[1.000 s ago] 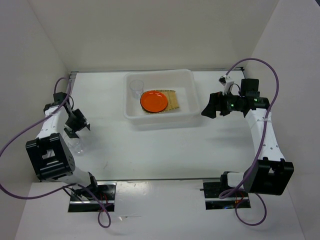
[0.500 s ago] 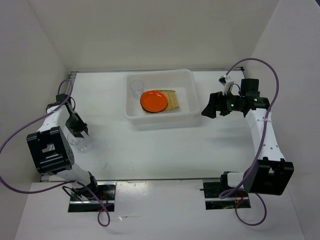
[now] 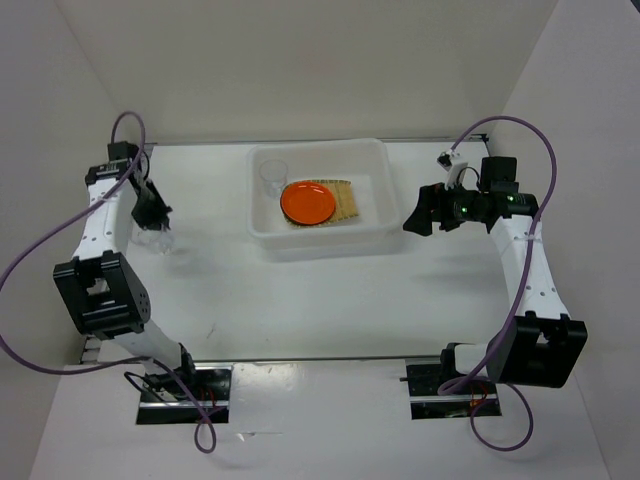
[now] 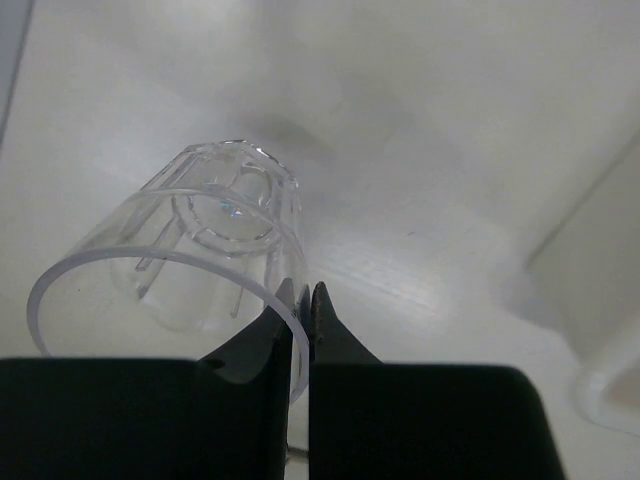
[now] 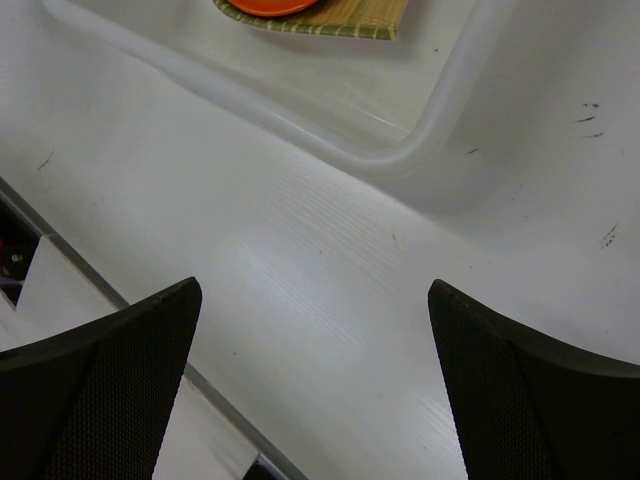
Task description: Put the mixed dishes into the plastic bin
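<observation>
White table (image 3: 330, 300); white walls (image 3: 320, 70) around it.

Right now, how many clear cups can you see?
2. One clear cup stands in the far left corner of the plastic bin; the other is pinched by its rim in the left gripper.

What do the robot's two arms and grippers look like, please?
Both the left arm and the right arm have white links and blocky black joint housings. A purple cable loops off each. The left gripper has slim black fingers. The right gripper has broad black dotted pads and a green light at its wrist.
</observation>
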{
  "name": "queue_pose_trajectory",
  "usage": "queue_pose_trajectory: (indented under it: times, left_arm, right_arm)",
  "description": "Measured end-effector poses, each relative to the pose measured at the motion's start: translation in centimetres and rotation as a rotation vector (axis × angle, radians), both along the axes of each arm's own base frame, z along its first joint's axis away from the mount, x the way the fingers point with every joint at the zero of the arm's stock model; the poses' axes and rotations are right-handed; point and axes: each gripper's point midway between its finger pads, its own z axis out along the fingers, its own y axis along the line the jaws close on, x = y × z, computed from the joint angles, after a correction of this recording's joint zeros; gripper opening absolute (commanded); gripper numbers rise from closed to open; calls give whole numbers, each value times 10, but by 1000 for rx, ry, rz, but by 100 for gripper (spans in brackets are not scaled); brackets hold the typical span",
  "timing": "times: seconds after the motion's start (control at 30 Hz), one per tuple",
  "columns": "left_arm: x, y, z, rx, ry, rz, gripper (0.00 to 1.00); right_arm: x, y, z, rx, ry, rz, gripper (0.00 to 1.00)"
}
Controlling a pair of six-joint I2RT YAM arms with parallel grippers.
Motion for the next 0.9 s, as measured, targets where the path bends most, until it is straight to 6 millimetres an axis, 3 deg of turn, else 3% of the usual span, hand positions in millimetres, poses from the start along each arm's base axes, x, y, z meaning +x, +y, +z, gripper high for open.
queue_pose_trajectory:
  times: [0.13, 0.23, 0.33, 0.43, 0.5, 0.57, 0.73, 0.8, 0.9]
  left_arm:
    - [58, -12, 87, 68, -246, -38, 0]
    - [81, -31, 146, 75, -405, -61, 0]
    - [96, -60, 188, 36, -517, -128, 0]
    - [116, -99, 211, 8, -589, -240, 0]
    - [128, -134, 212, -6, -608, -349, 0]
    - [131, -175, 202, -34, -592, -465, 0]
    - [116, -260, 142, -82, -430, -706, 0]
    - [106, -278, 114, -70, -346, -753, 0]
    - [90, -286, 82, -49, -233, -785, 0]
  right_arm:
    - [0, 0, 0, 0, 2, 0, 99]
    - [1, -1, -1, -4, 1, -3, 99]
    - [2, -1, 0, -7, 1, -5, 99]
    - [2, -2, 0, -8, -1, -7, 99]
    - [2, -3, 0, -9, -1, -11, 99]
    - [3, -5, 0, -13, -2, -14, 99]
    - [3, -5, -1, -14, -2, -16, 99]
    - [3, -5, -1, -15, -2, -16, 99]
    - [3, -6, -1, -15, -2, -16, 99]
